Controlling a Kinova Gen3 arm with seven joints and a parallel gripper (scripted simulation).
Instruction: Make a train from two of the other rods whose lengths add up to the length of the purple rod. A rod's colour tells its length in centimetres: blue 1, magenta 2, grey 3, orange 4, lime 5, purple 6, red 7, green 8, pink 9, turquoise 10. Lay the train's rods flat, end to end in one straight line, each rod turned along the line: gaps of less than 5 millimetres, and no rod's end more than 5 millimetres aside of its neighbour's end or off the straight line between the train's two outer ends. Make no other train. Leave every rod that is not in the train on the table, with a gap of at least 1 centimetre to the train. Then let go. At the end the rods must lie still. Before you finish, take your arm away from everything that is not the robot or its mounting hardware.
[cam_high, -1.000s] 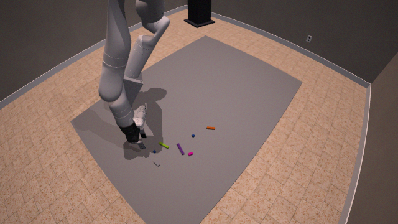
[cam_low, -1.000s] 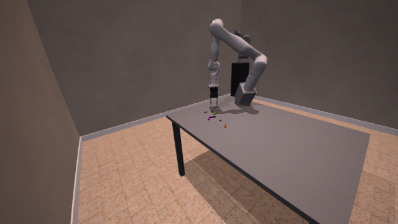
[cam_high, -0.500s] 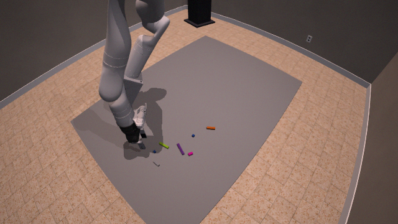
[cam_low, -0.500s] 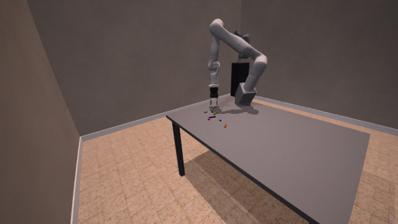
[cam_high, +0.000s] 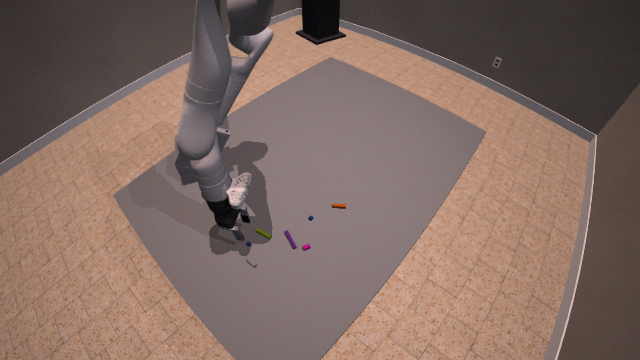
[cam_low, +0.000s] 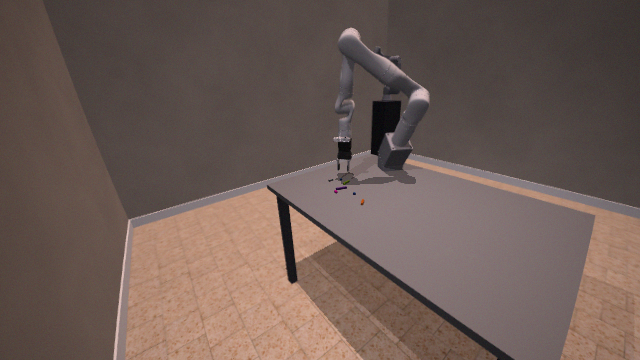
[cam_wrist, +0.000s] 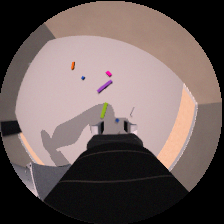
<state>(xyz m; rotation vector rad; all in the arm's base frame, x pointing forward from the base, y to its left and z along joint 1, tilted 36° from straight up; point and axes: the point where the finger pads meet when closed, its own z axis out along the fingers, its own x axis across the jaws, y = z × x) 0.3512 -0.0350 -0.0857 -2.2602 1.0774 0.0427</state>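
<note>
The gripper (cam_high: 239, 226) hangs fully open and empty just left of the lime rod (cam_high: 263, 233), likely lining up a pick; the purple rod (cam_high: 290, 239) lies further right.

Dim, even overhead lighting, soft arm (cam_high: 205, 100) shadow fell left-centre on table (cam_high: 380, 150), fisheye edges bent, wrist view circular, slightly blurred.

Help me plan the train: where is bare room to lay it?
Bare grey between the orange rod and the table's far edges. Crowded near the open gripper: lime rod, purple rod, magenta rod.
</note>
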